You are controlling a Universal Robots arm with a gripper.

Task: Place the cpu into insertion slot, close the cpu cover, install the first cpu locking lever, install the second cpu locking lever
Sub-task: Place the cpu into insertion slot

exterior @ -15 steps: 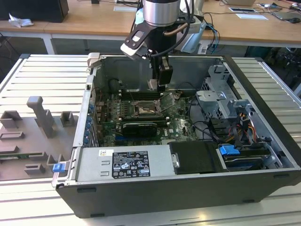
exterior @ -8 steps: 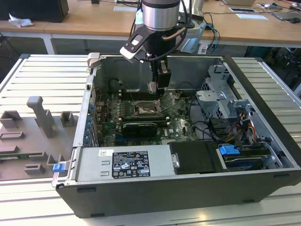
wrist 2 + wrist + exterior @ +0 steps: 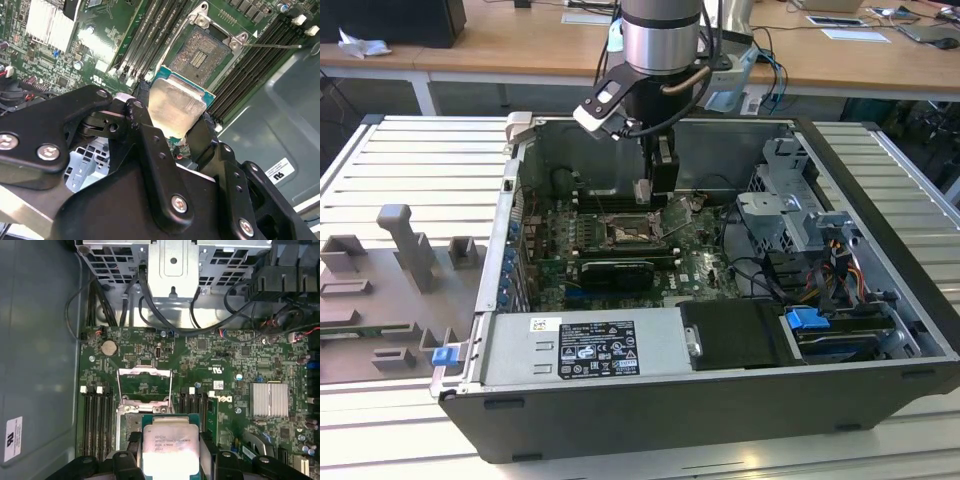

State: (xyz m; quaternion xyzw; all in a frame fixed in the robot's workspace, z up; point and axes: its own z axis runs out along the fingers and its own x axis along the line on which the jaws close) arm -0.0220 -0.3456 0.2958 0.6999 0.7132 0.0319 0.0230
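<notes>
The pincer (image 3: 172, 120) is clenched on the cpu (image 3: 176, 106), its two black fingers (image 3: 142, 117) pinching opposite edges of the silver-topped chip. The chip hangs above the motherboard (image 3: 100, 45), just short of the insertion slot (image 3: 202, 52) and not yet in it. The slot lies bare with its centre exposed. In the exterior view the cpu cover (image 3: 677, 214) stands tilted open on the slot's side toward the exterior view's right. The main risk, as I judge it, is a tilted or turned descent: a corner landing first could damage the slot's centre. An edge-only hold might let the chip slip. Sideways drift could also catch the raised cover.
</notes>
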